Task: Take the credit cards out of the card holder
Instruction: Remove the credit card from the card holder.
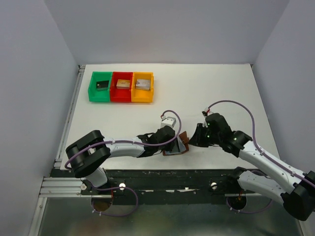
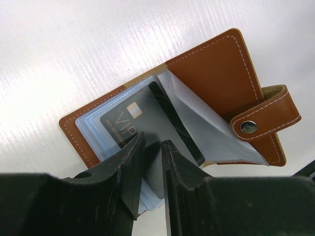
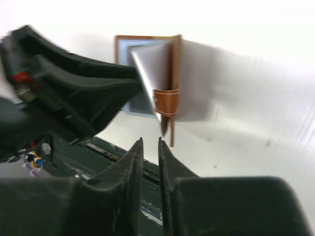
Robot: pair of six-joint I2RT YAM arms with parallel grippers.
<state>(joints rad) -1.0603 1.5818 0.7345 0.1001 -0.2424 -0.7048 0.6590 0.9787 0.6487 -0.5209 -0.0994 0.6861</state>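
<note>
The card holder point(image 2: 216, 73) lies open on the white table, brown leather with a tab strap point(image 2: 268, 113) at the right. A black card point(image 2: 147, 113) marked VIP sits among its pale blue sleeves, and its lower end lies about level with their edge. A clear sleeve point(image 2: 197, 118) is folded up over the right half. My left gripper point(image 2: 152, 140) points down onto the black card, jaws a narrow gap apart with the card's face showing between them. My right gripper point(image 3: 150, 141) hovers just short of the strap point(image 3: 166, 101), slightly open and empty. From above, both grippers point(image 1: 173, 145) point(image 1: 193, 140) flank the holder point(image 1: 183, 138).
Green point(image 1: 92, 88), red point(image 1: 114, 88) and orange point(image 1: 150, 88) bins stand in a row at the back left, each with a small block inside. The holder lies close to the table's near edge, just above the black rail point(image 1: 162, 174).
</note>
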